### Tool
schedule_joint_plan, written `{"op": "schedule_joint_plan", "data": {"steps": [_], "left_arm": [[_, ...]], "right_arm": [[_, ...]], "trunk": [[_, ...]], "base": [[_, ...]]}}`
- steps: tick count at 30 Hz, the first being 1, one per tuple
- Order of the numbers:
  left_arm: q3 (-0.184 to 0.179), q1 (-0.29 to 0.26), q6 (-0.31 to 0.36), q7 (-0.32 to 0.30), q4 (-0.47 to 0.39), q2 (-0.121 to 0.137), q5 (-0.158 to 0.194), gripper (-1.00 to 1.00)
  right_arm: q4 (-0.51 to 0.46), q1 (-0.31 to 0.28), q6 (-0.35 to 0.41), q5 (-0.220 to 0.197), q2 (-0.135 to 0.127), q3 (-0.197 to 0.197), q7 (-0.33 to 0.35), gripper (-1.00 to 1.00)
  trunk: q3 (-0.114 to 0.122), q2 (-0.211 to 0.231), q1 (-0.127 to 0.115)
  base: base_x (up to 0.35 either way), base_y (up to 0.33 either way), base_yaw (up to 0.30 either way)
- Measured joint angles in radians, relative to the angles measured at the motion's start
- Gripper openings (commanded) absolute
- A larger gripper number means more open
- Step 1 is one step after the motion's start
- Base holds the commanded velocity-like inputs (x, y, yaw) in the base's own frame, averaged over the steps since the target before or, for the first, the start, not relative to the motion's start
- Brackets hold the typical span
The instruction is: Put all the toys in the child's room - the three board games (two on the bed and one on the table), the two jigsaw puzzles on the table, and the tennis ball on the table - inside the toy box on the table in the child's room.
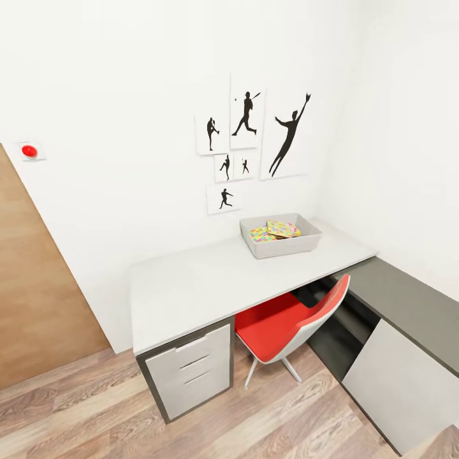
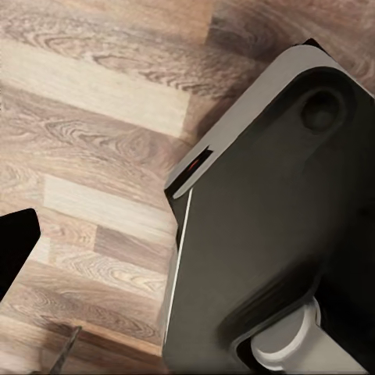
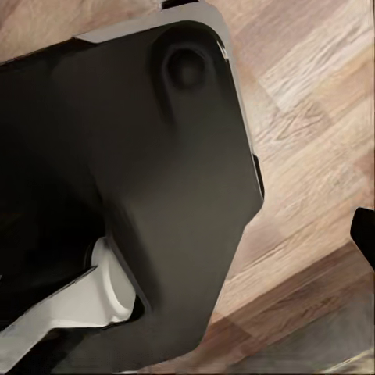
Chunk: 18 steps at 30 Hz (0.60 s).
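I see the toy box (image 1: 281, 236) on the bench (image 1: 191, 284), jigsaw puzzles (image 1: 274, 231) inside. I can't tell either end effector's jaw state.

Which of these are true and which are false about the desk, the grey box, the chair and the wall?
1. The toy box sits on the table. True.
2. The toy box is empty. False: the jigsaw puzzles lie inside it.
3. A red chair is tucked partly under the table. True.
4. The chair is blue. False: its seat is red.
5. Black player pictures hang on the wall above the table. True.
6. A board game lies on the tabletop beside the box. False: none can be seen there.
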Motion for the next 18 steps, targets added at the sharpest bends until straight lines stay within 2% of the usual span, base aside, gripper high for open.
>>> {"op": "schedule_joint_plan", "data": {"steps": [6,18], "left_arm": [[0.000,0.006,0.000,0.000,0.003,0.000,0.000,1.00],[-0.001,0.008,0.000,0.000,0.004,0.000,0.000,1.00]], "right_arm": [[0.029,0.062,-0.006,0.001,0.006,0.001,-0.001,1.00],[0.036,0.081,-0.012,0.002,0.005,0.005,-0.002,1.00]], "trunk": [[0.000,0.000,0.000],[0.000,0.000,0.000]], "base": [[0.000,0.000,0.000],[0.000,0.000,0.000]]}}
